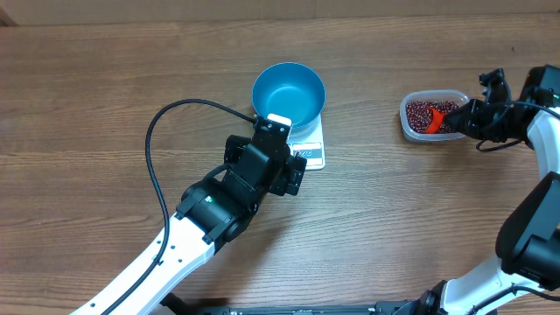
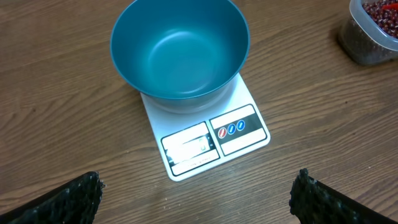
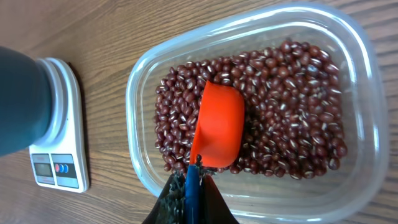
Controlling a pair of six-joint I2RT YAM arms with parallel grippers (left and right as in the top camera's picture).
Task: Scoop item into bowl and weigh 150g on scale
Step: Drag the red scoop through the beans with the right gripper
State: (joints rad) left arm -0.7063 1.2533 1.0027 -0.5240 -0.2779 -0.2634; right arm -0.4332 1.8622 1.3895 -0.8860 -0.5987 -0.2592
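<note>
The blue bowl [image 1: 289, 92] [image 2: 180, 50] stands empty on the small white scale [image 1: 308, 153] [image 2: 211, 140] near the table's middle. Just below the scale hovers my left gripper [image 1: 284, 162] [image 2: 198, 196], wide open, its black fingertips [image 2: 74, 196] apart with bare wood between them. To the right, a clear tub [image 1: 433, 115] [image 3: 249, 106] holds the item, a heap of dark red-brown beans [image 3: 292, 106]. My right gripper [image 1: 468, 118] [image 3: 193, 186] is shut on the blue handle of an orange-red scoop [image 3: 217, 127], whose cup lies on the beans with its back up.
A black cable [image 1: 162, 157] loops over the table left of the left arm. The scale's side and the bowl's dark edge [image 3: 22, 102] show at the left of the right wrist view. The tub's rim [image 3: 140, 155] rises between my right gripper and the beans.
</note>
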